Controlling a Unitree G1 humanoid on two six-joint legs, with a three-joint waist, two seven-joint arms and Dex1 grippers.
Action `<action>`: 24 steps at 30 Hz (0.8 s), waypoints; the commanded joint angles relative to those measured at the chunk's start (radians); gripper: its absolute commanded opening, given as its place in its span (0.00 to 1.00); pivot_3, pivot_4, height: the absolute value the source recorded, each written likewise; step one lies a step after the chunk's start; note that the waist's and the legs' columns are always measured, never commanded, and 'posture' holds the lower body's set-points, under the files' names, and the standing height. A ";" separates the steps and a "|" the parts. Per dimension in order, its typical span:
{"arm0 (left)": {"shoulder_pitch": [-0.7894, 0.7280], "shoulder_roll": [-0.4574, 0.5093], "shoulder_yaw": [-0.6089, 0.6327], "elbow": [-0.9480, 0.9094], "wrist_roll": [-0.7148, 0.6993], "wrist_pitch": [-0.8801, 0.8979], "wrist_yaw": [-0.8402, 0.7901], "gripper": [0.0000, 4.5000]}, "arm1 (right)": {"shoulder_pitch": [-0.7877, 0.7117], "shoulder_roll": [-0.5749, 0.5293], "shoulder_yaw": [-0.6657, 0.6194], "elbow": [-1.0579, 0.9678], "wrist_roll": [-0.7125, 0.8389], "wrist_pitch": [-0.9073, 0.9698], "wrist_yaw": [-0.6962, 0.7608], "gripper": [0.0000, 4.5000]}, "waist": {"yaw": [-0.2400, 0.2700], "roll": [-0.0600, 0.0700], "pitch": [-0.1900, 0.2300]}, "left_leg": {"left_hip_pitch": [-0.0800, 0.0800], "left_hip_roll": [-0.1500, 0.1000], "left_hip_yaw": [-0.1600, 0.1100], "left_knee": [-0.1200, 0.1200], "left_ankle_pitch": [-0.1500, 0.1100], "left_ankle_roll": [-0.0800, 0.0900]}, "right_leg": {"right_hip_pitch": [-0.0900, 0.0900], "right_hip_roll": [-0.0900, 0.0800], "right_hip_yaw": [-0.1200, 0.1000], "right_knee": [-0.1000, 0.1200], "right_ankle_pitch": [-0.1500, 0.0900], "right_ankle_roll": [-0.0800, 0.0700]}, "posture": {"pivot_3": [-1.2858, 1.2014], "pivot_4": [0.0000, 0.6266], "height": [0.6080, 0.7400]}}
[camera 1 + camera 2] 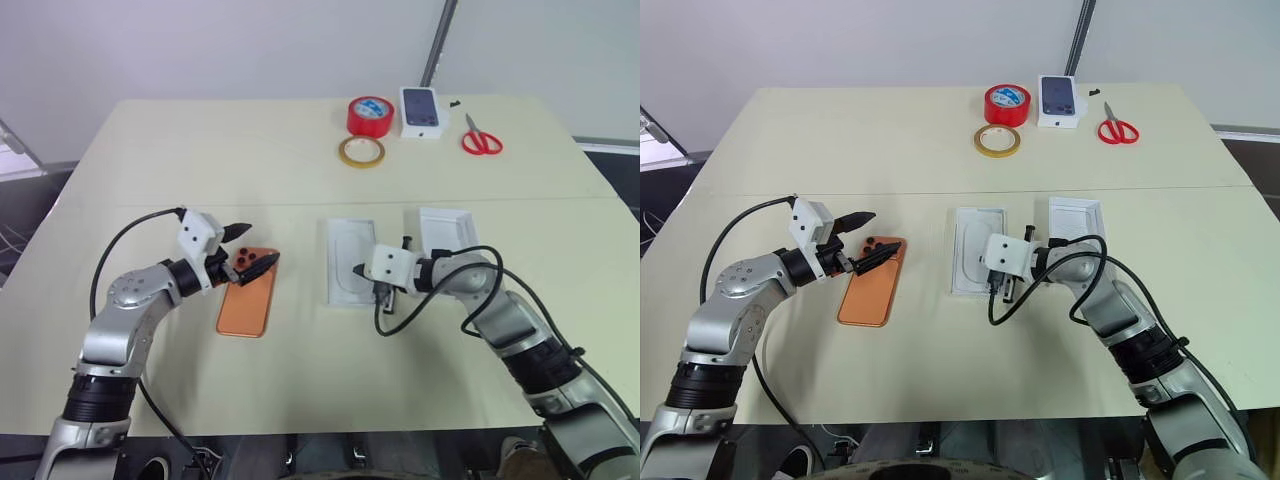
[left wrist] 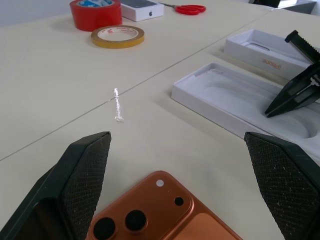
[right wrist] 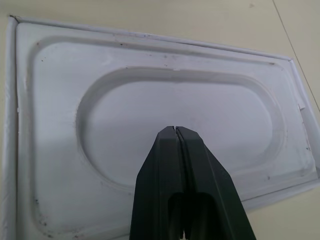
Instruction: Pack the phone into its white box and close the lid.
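Orange phone [image 2: 165, 212] between open left fingers [image 2: 82, 165]

I see left claw [image 2: 177, 187] fingers spread wide, phone [image 2: 165, 212] camera end between them on the tabletop [image 2: 65, 75].

Lab: pale table [image 1: 150, 180], plain wall [image 1: 200, 40]

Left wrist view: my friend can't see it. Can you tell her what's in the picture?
An orange phone lies camera-side up on a pale table, between the two open black fingers of the left claw. Beyond it sits a white insert with an oval hollow and the other claw's shut tip above it; farther back are red tape, yellow tape and red scissors.
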 commanded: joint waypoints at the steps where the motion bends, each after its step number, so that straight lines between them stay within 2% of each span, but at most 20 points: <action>1: -0.003 0.006 0.013 -0.018 -0.004 -0.006 -0.009 1.00 | 0.008 -0.021 0.006 -0.031 -0.018 0.018 0.019 0.01 | 0.003 0.000 0.000 | 0.000 0.000 0.000 0.000 0.000 0.000 | 0.000 0.000 0.000 0.000 0.000 0.000 | 0.52 0.24 1.00; 6: -0.013 -0.003 -0.002 -0.011 0.006 0.003 -0.005 1.00 | 0.014 -0.004 0.009 -0.040 -0.026 0.037 0.008 0.01 | 0.002 0.000 0.000 | 0.000 0.000 0.000 0.001 0.000 0.000 | 0.000 0.000 0.000 0.000 0.000 0.000 | 0.52 0.24 1.00; 9: -0.021 -0.003 0.006 -0.012 -0.012 0.045 0.003 1.00 | 0.005 0.043 -0.019 -0.045 0.004 0.041 -0.027 0.01 | 0.000 0.000 0.000 | 0.000 0.000 0.000 0.000 0.000 0.000 | 0.000 0.000 0.000 0.000 0.000 0.000 | 0.52 0.24 1.00; 13: -0.027 0.050 0.043 -0.003 -0.088 0.236 -0.015 1.00 | -0.018 0.112 -0.070 -0.068 0.053 0.043 -0.076 0.01 | -0.006 0.000 0.000 | -0.001 0.000 0.000 0.000 0.000 0.000 | -0.001 0.000 0.000 0.001 0.000 0.000 | 0.52 0.24 1.00; 17: -0.075 0.168 0.158 0.054 -0.295 0.647 -0.039 1.00 | -0.058 0.181 -0.101 -0.094 0.130 0.055 -0.077 0.01 | -0.007 0.000 0.001 | -0.001 0.000 0.000 0.001 0.000 0.000 | -0.002 0.001 0.000 0.003 0.000 0.000 | 0.52 0.24 1.00; 20: -0.094 0.257 0.233 0.108 -0.429 0.846 -0.110 1.00 | -0.073 0.213 -0.052 -0.132 0.170 0.136 -0.032 0.01 | -0.007 0.000 0.001 | -0.002 0.000 0.000 0.001 0.000 0.000 | -0.004 0.001 0.000 0.006 0.000 0.000 | 0.52 0.24 1.00; 24: -0.094 0.317 0.216 0.159 -0.414 0.898 -0.116 1.00 | -0.137 0.231 0.031 -0.096 0.121 0.171 -0.012 0.01 | -0.003 0.000 0.001 | -0.003 0.000 0.000 0.002 0.000 0.000 | -0.005 0.000 0.000 0.006 0.000 0.000 | 0.52 0.24 1.00</action>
